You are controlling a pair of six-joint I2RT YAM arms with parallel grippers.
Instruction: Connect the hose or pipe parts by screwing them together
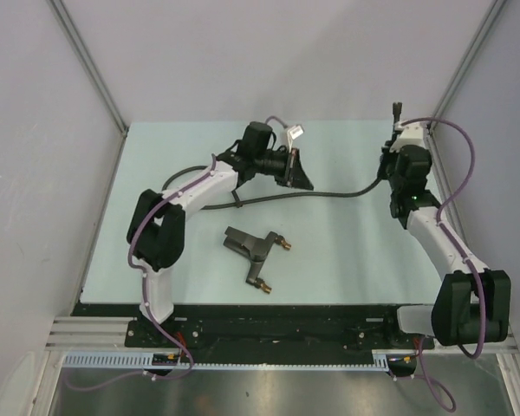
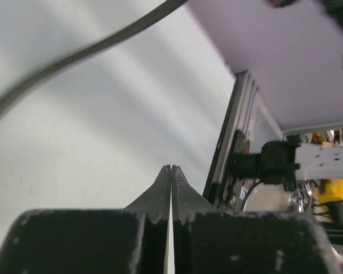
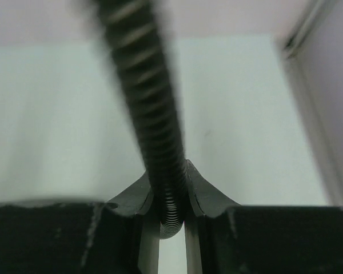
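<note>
Hose (image 1: 329,193), dark grey and ribbed, runs across the middle of the table (image 1: 347,251) from 9 toward 3 o'clock. Its right stretch is pinched in the right tool (image 3: 168,171), where blur hides its far end. The forked fitting (image 1: 253,247) with brass tips lies at 6 o'clock of the hose, apart from it. The left tool (image 2: 171,169), pressed together on nothing, sits at 12 o'clock of the hose's middle. The left arm covers part of the hose's left stretch.

hose (image 1: 338,194): dark-grey; ribbed; right end raised | fitting (image 1: 253,247): forked; brass-tipped; lying flat; apart
</note>
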